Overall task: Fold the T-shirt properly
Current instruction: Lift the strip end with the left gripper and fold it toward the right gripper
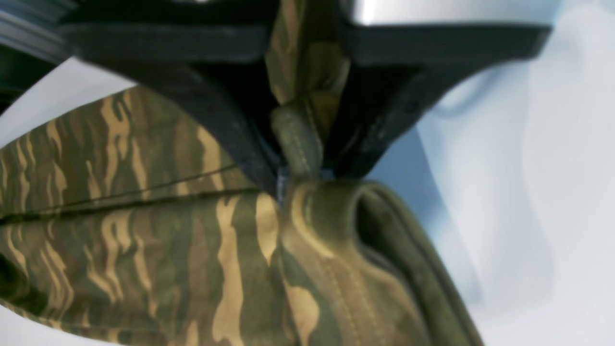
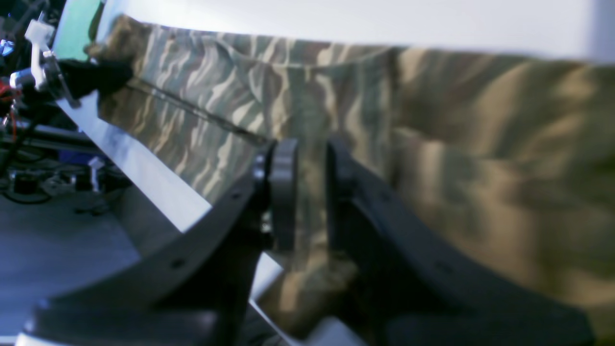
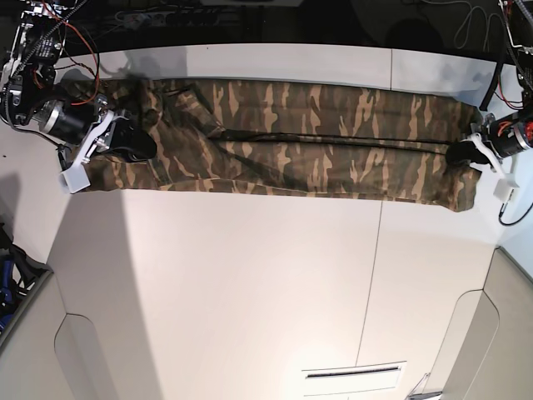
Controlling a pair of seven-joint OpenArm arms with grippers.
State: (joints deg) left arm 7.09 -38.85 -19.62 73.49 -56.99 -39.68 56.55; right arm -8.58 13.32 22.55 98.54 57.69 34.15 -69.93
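Observation:
The camouflage T-shirt point(image 3: 316, 142) lies stretched into a long band across the far part of the white table point(image 3: 250, 275). At its right end in the base view, my left gripper point(image 3: 462, 152) pinches the cloth. In the left wrist view the gripper point(image 1: 300, 166) is shut on a bunched hem, and the T-shirt point(image 1: 144, 230) hangs below it. My right gripper point(image 3: 137, 143) is at the shirt's left end. In the right wrist view its black fingers point(image 2: 283, 192) stand a little apart, with T-shirt point(image 2: 432, 144) cloth showing in the gap.
Cables and electronics point(image 3: 50, 33) sit behind the right arm, more wires point(image 3: 512, 33) at the back right. The table's right edge point(image 3: 491, 258) lies just past the left gripper. A seam point(image 3: 375, 275) and a slot point(image 3: 354, 372) mark the near tabletop.

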